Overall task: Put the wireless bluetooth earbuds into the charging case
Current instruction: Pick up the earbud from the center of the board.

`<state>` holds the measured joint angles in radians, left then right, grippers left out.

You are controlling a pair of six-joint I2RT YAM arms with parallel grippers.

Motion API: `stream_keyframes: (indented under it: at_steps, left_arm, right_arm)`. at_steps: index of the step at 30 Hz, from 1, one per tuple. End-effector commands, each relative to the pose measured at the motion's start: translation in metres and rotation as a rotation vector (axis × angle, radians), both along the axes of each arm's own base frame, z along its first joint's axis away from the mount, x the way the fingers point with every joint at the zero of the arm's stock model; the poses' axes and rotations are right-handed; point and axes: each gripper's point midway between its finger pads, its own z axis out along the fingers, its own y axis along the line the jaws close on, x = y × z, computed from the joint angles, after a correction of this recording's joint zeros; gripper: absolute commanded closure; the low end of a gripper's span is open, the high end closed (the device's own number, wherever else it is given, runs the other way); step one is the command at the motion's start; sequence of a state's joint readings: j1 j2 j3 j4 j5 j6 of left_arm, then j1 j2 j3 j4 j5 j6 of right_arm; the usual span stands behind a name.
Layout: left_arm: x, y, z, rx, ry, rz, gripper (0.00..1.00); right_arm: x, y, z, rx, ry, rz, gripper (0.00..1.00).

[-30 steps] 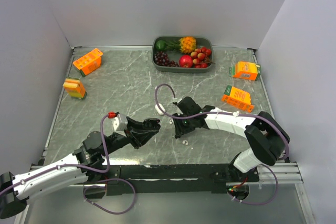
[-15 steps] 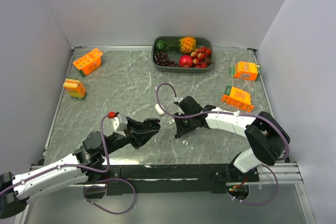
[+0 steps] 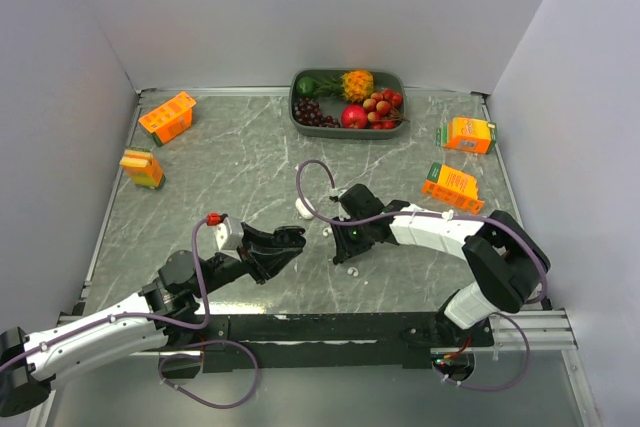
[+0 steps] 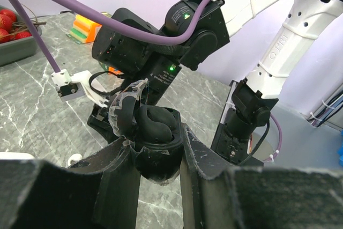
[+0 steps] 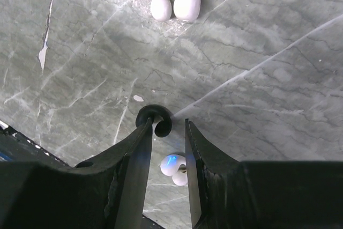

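My left gripper (image 3: 277, 247) is shut on the open black charging case (image 4: 155, 156) and holds it above the table; one black earbud (image 4: 155, 124) sits in it. My right gripper (image 5: 166, 127) is open, pointing down at the table. A second black earbud (image 5: 155, 120) lies at the tip of its left finger (image 5: 134, 154). One white earbud (image 5: 177, 168) lies on the table under the jaws, apart from them, and shows in the top view (image 3: 351, 270). Another white earbud (image 5: 175, 6) lies further ahead (image 3: 303, 209).
A green tray (image 3: 296, 112) of fruit stands at the back. Orange cartons lie at the left (image 3: 167, 117) (image 3: 142, 168) and right (image 3: 468, 134) (image 3: 452, 185). The right arm (image 4: 155, 46) stands close in front of the held case.
The right gripper has shifted very slightly by the black earbud. The left arm and the case have not moved.
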<state>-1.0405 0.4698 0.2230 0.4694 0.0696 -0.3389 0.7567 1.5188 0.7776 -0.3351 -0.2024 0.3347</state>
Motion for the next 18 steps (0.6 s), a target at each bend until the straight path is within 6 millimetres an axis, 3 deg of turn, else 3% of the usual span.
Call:
stream_keyframes:
  at_steps: [1, 11, 14, 16, 18]
  left_arm:
    - [-0.0013, 0.0003, 0.0123, -0.051, -0.01, -0.003, 0.99]
    - [-0.0017, 0.0019, 0.0125, -0.05, -0.013, -0.001, 0.99]
    - [-0.0016, 0.0018, 0.0132, -0.051, -0.014, -0.001, 0.99]
    - [-0.0015, 0.0016, 0.0136, -0.05, -0.015, 0.0, 0.99]
    - [-0.0022, 0.0015, 0.0132, -0.05, -0.016, -0.003, 0.99]
  right_arm:
    - [-0.0076, 0.0005, -0.0138, -0.022, 0.035, 0.026, 0.62]
    - [-0.0143, 0.0022, -0.0216, -0.028, 0.069, 0.043, 0.72]
    - [-0.0153, 0.0032, -0.021, -0.024, 0.073, 0.048, 0.82]
    - [-0.0149, 0.0034, -0.0188, -0.021, 0.07, 0.045, 0.96]
    - [-0.0136, 0.0037, -0.0151, -0.018, 0.061, 0.041, 1.0]
